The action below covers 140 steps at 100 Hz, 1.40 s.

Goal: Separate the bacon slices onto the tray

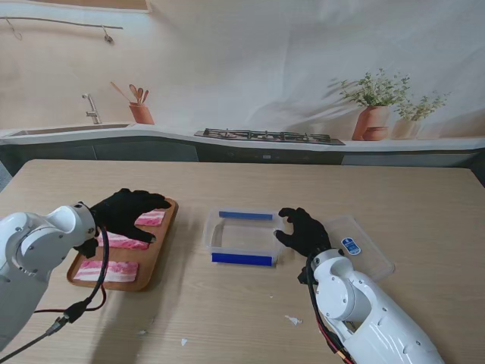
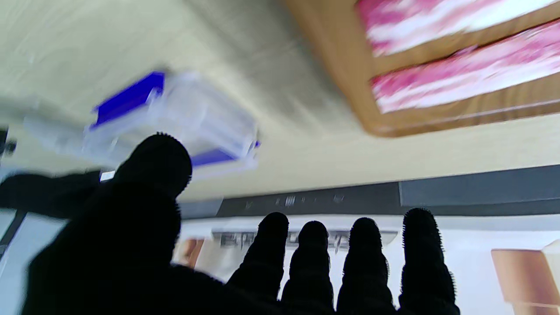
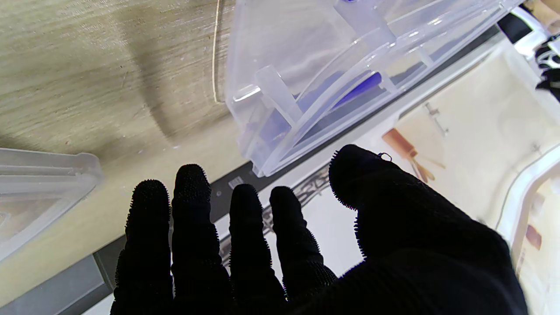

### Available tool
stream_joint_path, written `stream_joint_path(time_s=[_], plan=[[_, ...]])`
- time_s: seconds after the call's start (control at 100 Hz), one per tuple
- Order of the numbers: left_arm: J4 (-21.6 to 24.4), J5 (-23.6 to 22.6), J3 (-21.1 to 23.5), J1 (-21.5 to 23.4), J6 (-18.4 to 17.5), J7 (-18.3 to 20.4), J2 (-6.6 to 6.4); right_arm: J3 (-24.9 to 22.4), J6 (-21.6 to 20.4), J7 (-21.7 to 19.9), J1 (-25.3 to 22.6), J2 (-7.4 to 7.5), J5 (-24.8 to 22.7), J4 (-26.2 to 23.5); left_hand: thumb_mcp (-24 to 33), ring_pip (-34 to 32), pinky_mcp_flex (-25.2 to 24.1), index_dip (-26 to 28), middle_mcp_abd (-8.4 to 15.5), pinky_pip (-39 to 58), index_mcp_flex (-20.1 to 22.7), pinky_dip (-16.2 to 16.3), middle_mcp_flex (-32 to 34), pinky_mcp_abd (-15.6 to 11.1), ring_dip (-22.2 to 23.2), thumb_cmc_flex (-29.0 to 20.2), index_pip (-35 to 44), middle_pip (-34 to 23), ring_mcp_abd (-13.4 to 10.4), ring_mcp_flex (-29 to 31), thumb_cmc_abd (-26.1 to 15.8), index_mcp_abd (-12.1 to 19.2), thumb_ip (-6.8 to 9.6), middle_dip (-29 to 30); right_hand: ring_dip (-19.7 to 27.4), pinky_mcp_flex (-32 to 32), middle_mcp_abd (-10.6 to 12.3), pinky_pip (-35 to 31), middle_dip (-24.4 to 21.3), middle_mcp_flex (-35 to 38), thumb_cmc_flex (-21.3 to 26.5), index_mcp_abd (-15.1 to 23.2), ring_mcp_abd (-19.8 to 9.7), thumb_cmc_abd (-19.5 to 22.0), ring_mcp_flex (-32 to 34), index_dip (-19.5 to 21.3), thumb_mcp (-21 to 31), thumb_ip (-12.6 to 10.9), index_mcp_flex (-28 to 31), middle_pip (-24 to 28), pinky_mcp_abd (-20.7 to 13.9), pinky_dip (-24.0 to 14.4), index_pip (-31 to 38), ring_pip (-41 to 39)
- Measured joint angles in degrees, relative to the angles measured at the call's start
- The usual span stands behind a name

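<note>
While both arms are over the work area, entries run from largest item to smallest.

Bench [image 1: 250, 303]: pale wood grain, carries everything listed; a few small white scraps lie on it near me, too small to identify.

Tray [image 1: 162, 250]: wooden, rectangular, on the left side of the bench, long axis running away from me with a slight tilt.

Lid [image 1: 364, 254]: clear plastic, flat on the bench at the right, just beside the container; it bears a small blue round sticker.

Container [image 1: 242, 237]: clear plastic box with blue strips on its near and far edges, centre of the bench, between tray and lid. No bacon visible inside it in the stand or right wrist views.

Left robot hand [image 1: 129, 212]: black glove, palm down over the far half of the tray, fingers spread and extended. Left wrist view shows four fingers [image 2: 315, 262] straight and apart, thumb separate, nothing held. Contact with the bacon under it: cannot tell.

Right robot hand [image 1: 303, 231]: black glove, at the right edge of the container, partly over the lid. Fingers [image 3: 245, 236] extended and slightly apart, thumb splayed, nothing held.

Bacon slices: three on the tray, laid crosswise and apart. Near slice [image 1: 106, 271] fully visible; middle slice [image 1: 125, 243] and far slice [image 1: 151, 218] partly covered by the left robot hand.
</note>
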State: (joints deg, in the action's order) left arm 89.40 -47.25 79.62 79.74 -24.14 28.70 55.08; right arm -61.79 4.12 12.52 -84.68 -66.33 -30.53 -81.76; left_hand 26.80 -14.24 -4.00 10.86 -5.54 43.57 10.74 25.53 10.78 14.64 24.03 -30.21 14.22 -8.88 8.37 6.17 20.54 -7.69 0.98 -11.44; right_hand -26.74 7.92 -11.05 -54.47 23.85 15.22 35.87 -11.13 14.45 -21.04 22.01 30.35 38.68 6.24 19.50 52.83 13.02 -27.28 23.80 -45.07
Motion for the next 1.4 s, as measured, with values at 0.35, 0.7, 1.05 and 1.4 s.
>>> stream_joint_path(time_s=[0.35, 0.7, 1.05, 1.4], plan=[[5.4, 16.2, -5.4, 4.7, 13.9, -11.0, 3.27, -2.8, -2.3, 0.7, -2.5, -0.1, 0.6, -3.2, -6.9, 0.9, -0.1, -0.2, 0.0, -3.1, 0.2, -0.9, 0.1, 0.7, -0.8, -1.6, 0.0, -2.9, 0.6, 0.0, -3.3, 0.1, 0.0, -0.4, 0.8, -0.8, 0.0, 0.7, -1.2, 0.0, -0.9, 0.0, 0.6, 2.7, 0.0, 0.0, -3.8, 0.0, 0.0, -2.3, 0.1, 0.0, -1.3, 2.0], [6.2, 23.0, -7.3, 9.4, 16.8, -23.1, 7.08, -8.7, -8.6, 0.6, -7.7, 0.12, -0.6, -10.3, -7.9, -5.1, -0.2, 0.2, -0.6, 0.7, 4.0, 3.5, 0.8, 2.3, 3.4, -2.2, 1.6, -11.9, 2.7, 1.0, -3.3, -0.2, -0.01, -8.0, 3.0, -1.4, 0.0, 3.5, -2.7, -0.1, -1.5, 1.1, 0.7, 3.4, -2.1, 0.0, -7.5, 0.0, 0.0, -6.3, 0.3, -1.3, -2.9, 6.7], [2.4, 30.4, -7.9, 8.8, 15.5, -25.9, 8.53, -11.6, -14.1, -5.2, -8.2, 1.7, 1.2, -10.2, -7.9, 1.8, -0.5, 0.2, -1.7, -7.2, 3.9, -3.0, 0.8, 3.4, -2.4, -2.3, 1.5, -4.2, 3.0, -0.1, -3.3, -0.2, -0.01, -0.7, 9.5, -3.2, 0.1, 25.6, -7.3, -3.2, -2.2, 3.7, -1.8, 6.2, -6.3, -2.1, -16.0, 0.0, -0.9, -18.3, 0.7, -2.1, -8.5, 23.3], [1.2, 28.9, -8.6, 7.8, 16.1, -25.2, 8.76, -10.8, -12.9, -3.6, -7.3, 1.65, 0.6, -8.1, -7.9, 1.8, -0.6, 0.2, -1.7, -8.7, 3.9, -3.0, 0.8, 3.4, -2.4, -2.3, 1.5, -4.4, 3.0, -0.1, -3.3, -0.2, -0.01, -0.7, 9.8, -3.6, 0.1, 26.9, -7.3, -3.2, -2.2, 3.8, -1.9, 6.8, -6.3, -2.1, -16.6, 0.0, -0.9, -18.5, 0.7, -3.7, -8.5, 23.9]])
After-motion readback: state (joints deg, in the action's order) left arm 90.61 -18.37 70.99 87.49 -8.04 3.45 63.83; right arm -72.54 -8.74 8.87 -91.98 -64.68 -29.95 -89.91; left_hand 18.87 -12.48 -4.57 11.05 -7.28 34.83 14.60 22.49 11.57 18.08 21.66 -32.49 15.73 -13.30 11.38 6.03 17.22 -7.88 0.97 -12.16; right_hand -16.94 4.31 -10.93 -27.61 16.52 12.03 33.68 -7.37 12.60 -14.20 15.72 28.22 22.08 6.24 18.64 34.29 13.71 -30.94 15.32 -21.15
